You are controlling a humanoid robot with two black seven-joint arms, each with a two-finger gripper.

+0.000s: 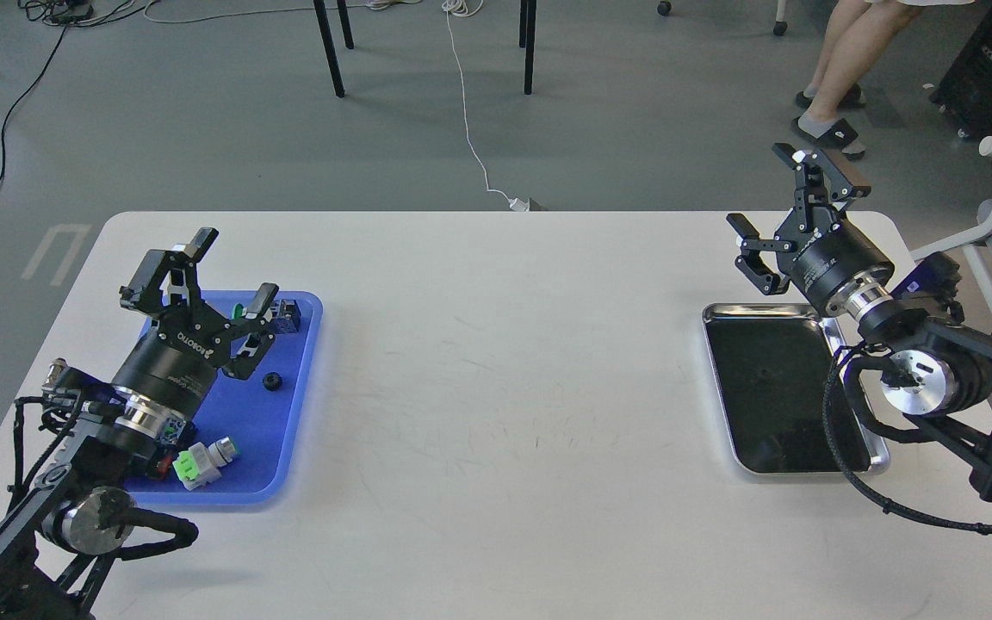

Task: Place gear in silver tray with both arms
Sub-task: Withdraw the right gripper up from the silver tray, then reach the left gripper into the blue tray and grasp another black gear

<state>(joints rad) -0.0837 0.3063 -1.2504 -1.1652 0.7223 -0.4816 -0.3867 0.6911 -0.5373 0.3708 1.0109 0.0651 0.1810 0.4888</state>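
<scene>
A small black gear (271, 381) lies on the blue plastic tray (289, 430) at the table's left. My left gripper (234, 269) is open and empty, held above the far part of the blue tray, just up and left of the gear. The silver tray (806, 310) lies at the right with a dark bare bottom. My right gripper (784, 195) is open and empty, raised above the silver tray's far edge, fingers pointing away and up. My right arm covers the tray's right rim.
The blue tray also holds a green-and-white switch (199, 462), a dark block with yellow (285, 314) and other small parts under my left arm. A person's legs (836, 77), chair legs (330, 52) and cables lie beyond the white table (505, 387).
</scene>
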